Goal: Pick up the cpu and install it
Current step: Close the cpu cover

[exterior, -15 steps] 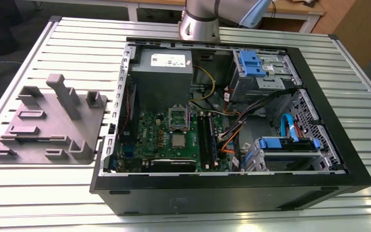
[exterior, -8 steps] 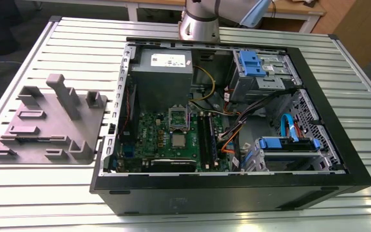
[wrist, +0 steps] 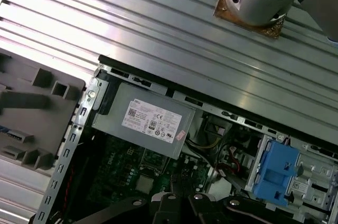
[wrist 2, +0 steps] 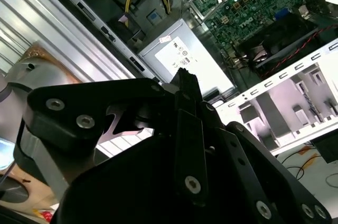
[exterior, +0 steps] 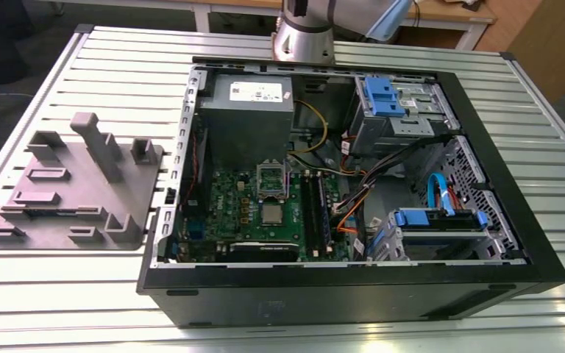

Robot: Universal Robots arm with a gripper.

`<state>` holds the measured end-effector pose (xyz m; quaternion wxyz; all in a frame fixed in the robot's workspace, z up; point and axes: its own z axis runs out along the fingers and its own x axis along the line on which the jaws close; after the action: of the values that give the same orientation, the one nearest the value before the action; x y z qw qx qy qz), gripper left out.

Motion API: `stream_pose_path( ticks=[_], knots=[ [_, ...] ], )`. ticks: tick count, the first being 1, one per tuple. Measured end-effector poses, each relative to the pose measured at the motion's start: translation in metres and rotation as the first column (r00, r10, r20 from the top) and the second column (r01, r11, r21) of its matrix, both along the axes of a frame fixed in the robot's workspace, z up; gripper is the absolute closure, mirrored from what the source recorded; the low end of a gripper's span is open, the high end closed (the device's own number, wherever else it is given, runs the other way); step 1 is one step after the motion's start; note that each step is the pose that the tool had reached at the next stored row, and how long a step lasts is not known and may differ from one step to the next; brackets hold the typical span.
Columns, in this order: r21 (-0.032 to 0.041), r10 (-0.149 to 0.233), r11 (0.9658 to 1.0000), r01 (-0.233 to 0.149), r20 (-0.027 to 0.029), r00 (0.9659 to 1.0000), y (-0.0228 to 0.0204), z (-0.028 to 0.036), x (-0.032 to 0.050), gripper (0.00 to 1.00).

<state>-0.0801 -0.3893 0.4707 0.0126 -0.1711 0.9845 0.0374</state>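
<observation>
Your gripper [wrist 2: 185, 75] hangs high above the computer case [exterior: 361, 303], closed to the tips and holding nothing (none visible, anyway). Far below, the cpu [exterior: 271, 214] lies flat in its socket, with the metal frame [exterior: 271, 179] standing open to leave it uncovered.

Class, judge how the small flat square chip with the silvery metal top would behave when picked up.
The small flat square chip looks rigid, so it probably won't flex. Thin and small, it is likely light. Its smooth metal top may be slippery; lying flat on the green motherboard, it shouldn't roll.
</observation>
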Motion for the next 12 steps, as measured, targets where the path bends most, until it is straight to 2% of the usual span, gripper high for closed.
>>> stream_pose_path(
  ticks=[7, 12],
  knots=[
    [-0.0006, -0.001, 1.0, 0.001, -0.0001, 1.0, -0.0037, -0.0114, 0.0, 0.89],
    [-0.0005, -0.001, 1.0, 0.001, 0.0, 1.0, -0.0043, -0.0155, 0.0, 0.89]
  ],
)
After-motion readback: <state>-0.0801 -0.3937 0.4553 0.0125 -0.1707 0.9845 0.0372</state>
